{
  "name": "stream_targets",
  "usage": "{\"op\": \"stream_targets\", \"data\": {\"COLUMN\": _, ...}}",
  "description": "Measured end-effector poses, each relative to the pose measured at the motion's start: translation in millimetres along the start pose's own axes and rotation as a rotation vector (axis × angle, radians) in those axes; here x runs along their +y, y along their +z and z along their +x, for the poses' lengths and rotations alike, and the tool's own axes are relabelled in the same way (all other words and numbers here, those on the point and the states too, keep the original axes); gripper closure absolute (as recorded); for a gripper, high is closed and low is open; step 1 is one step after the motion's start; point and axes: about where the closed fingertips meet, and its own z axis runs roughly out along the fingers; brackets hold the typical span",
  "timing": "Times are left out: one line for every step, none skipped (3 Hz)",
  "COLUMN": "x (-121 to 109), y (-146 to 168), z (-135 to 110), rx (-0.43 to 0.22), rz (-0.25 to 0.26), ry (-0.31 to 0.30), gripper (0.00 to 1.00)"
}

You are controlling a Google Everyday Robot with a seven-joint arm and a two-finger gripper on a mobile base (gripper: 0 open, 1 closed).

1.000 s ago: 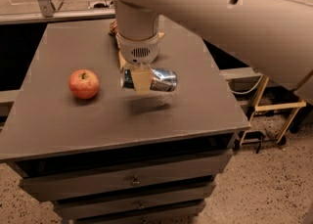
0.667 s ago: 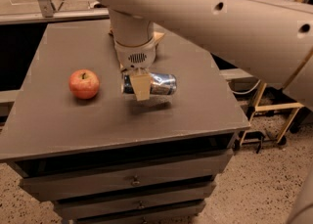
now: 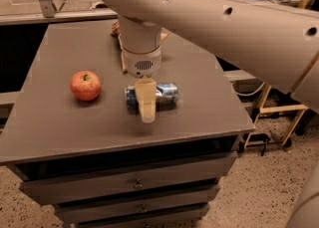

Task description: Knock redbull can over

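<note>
Hand point(image 3: 147, 112) over redbull can point(image 3: 167, 94) lying sideways; apple point(image 3: 85, 85) near, apart.

Grey table point(image 3: 60, 122) carries an apple point(image 3: 85, 85) at left. The redbull can point(image 3: 167, 93) lies flat mid-table, gripper point(image 3: 147, 113) hanging right over it.

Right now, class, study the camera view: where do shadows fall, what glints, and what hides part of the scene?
Camera view: light seems to come from above, leaving soft shadows under the apple and beside the redbull can lying on the table; the can's silver side glints; the gripper, over the can's middle, hides part of it; the pale arm covers the top right.
</note>
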Motion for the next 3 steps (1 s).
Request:
{"op": "stream_targets", "data": {"x": -0.5, "y": -10.2, "z": 4.9, "rx": -0.120, "rz": 0.014, "ry": 0.034, "gripper": 0.00}}
{"op": "stream_targets", "data": {"x": 1.1, "y": -22.5, "z": 15.0, "rx": -0.284, "rz": 0.046, "ry": 0.088, "gripper": 0.00}}
{"op": "stream_targets", "data": {"x": 3.8, "y": -31.4, "z": 29.2, "rx": -0.438, "rz": 0.099, "ry": 0.149, "gripper": 0.00}}
